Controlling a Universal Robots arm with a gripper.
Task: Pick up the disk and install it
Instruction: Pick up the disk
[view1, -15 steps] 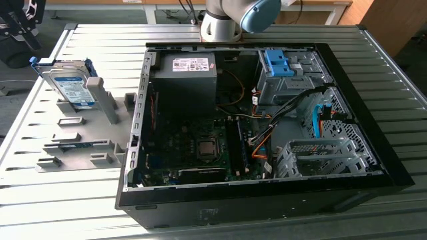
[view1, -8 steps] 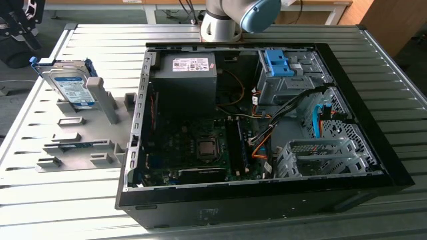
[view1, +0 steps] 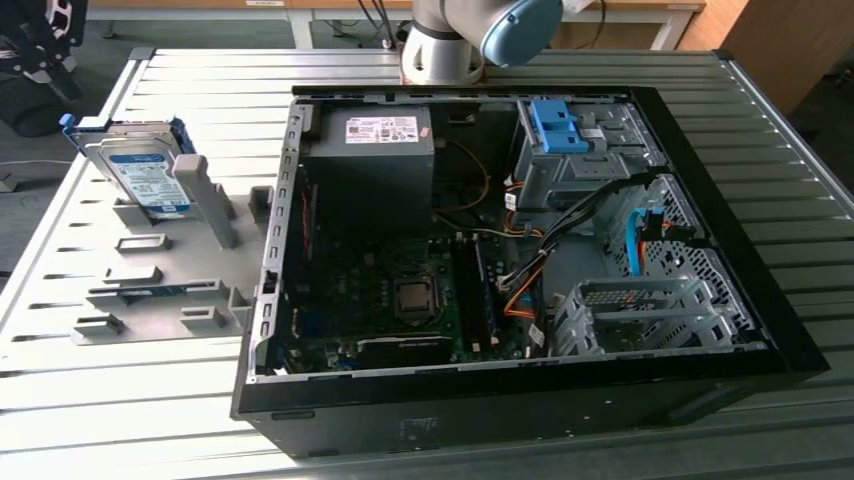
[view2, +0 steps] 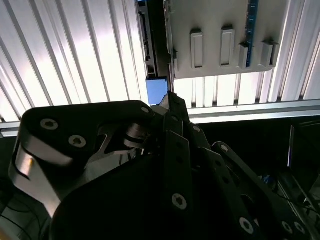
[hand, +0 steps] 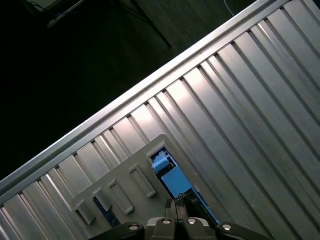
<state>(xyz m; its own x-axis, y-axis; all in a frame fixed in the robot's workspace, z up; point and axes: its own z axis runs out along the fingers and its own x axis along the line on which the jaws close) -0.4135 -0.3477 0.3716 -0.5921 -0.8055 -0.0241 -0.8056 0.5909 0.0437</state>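
right up against the lens in the second wrist view, the gripper (view2: 171, 102) hangs above the ribbed table (view2: 75, 55). open or closed? i cannot tell from here. just past its tip in the first wrist view there's a strip of blue, which i take for the disk (hand: 172, 182) seen edge-on, sitting at the end of the grey holder plate (hand: 125, 175).

out to the exterior view: the disk (view1: 140, 170) stands on edge at that plate's far end, near the table's far corner on the exterior view's left, not yet lifted.

i'd judge it dense and rigid, its smooth metal faces a touch slippery, and it's no friend of knocks. the best hold looks like a pinch across the two broad faces at the free top edge, mid-length.

further over, the open computer case (view1: 534, 405) fills the table's middle, and the arm's base (view1: 445, 45) stands at the far edge.
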